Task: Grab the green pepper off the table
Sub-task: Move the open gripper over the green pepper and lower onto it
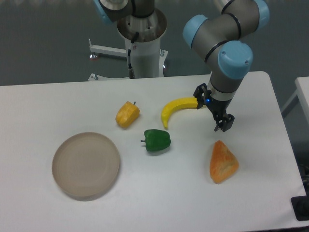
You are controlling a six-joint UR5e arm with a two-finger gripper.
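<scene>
Barely started; green pepper (pixel 157 140) sits untouched on the tabletop (pixel 183 203); end effector (pixel 221 124) hovers well off right, holding nothing, can't tell how open; approach and grab still left.

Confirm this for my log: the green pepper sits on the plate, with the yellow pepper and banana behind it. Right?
Not quite. The green pepper lies on the bare table, right of the plate and apart from it, as the camera view shows. The yellow pepper and banana are behind it.
</scene>
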